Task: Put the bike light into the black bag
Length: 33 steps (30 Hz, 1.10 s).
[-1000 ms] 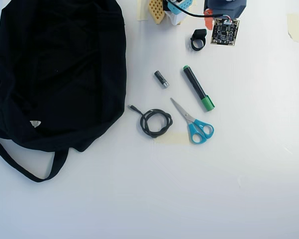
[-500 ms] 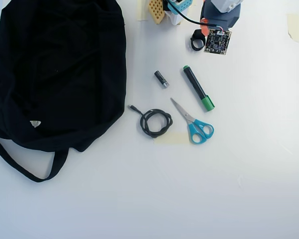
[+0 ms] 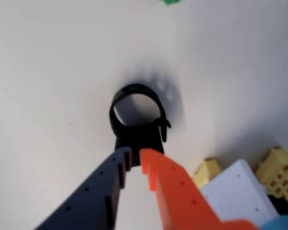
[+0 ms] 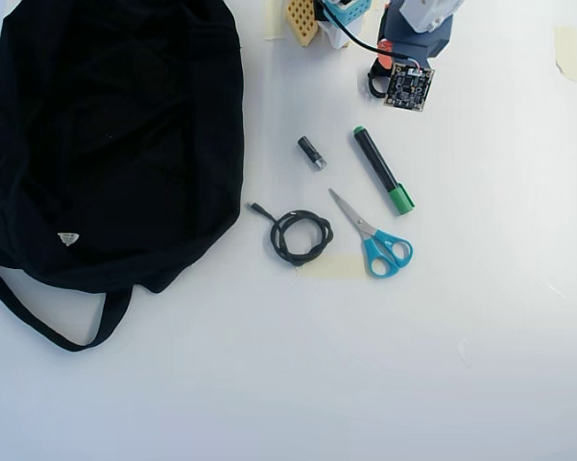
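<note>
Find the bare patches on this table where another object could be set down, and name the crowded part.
Free: the wide strip below the bag, cable and scissors, and the stretch right of the marker. Crowded: the middle cluster of cable, scissors, marker and small cylinder, plus the top edge, where the gripper stands at the bike light.

From the overhead view we look straight down on the whole white surface [image 4: 269, 384], from well above, with the arm at the top edge. From the wrist view we look along the hand [image 3: 135, 158], very close to the surface. Both views share the bike light [image 3: 136, 120] [image 4: 374, 84] at the gripper's fingertips.
</note>
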### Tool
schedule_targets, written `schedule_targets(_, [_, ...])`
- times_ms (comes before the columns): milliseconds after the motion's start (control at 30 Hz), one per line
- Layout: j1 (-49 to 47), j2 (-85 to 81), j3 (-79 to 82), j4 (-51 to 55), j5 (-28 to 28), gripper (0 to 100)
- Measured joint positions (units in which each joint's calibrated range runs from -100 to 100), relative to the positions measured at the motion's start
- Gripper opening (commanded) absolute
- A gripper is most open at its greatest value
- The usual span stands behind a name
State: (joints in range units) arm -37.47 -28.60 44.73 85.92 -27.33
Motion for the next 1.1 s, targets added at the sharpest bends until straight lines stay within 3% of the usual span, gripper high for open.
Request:
schedule_targets(133, [-0.29, 0.00, 0.08, -1.20, -0.20, 9])
schedule_targets(267, [-0.51, 0.00, 0.94, -1.46, -0.20, 28])
schedule_targets(367, [-0.81, 0.00, 1.26, -1.46, -0.20, 35])
schedule_targets(967, [-0.88, 0.00, 4.87, -7.81, -0.49, 37])
schedule_targets(1100, [-0.88, 0.00, 6.60, -10.13, -0.59, 44])
